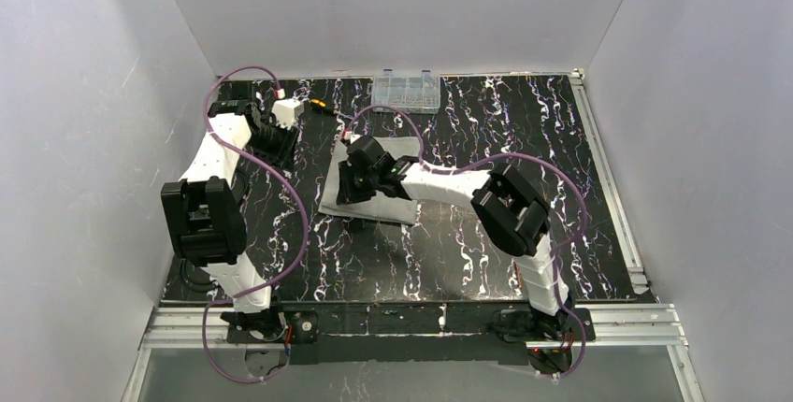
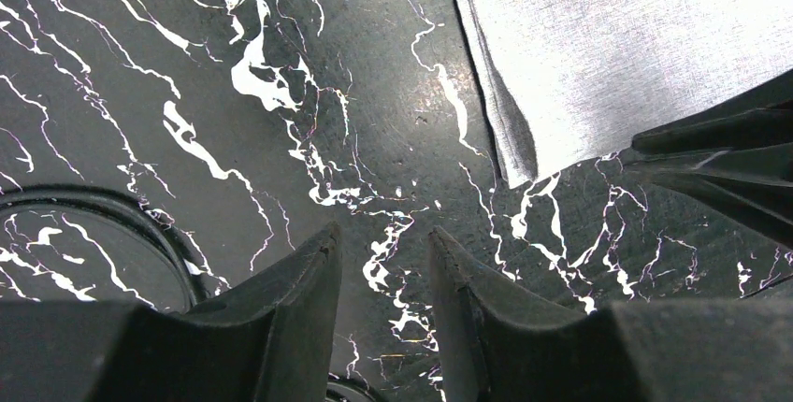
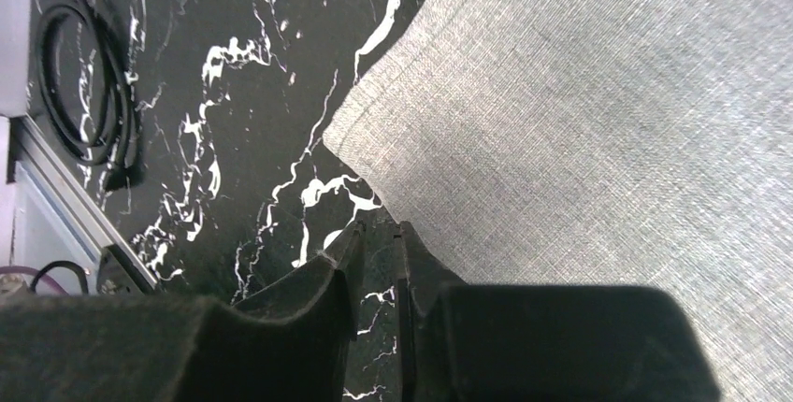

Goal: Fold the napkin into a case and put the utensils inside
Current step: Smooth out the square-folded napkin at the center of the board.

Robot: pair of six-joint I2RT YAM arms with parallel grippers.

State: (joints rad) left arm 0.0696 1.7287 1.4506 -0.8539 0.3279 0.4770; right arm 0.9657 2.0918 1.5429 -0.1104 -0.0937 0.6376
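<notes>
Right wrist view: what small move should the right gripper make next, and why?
Probably a slight lift, to test the grip. The right gripper sits at the edge of the napkin near a corner, jaws almost closed, yet only the table shows in the gap, so whether cloth is caught is unclear.

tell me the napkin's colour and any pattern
Light grey napkin, plain with a fine woven texture, no print; the right wrist view shows it best.

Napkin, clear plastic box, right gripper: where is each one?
napkin (image 3: 580,140): right wrist view, middle of the grey cloth.
clear plastic box (image 1: 406,92): top view, centre of its lid.
right gripper (image 3: 382,234): right wrist view, midway between its fingertips.
</notes>
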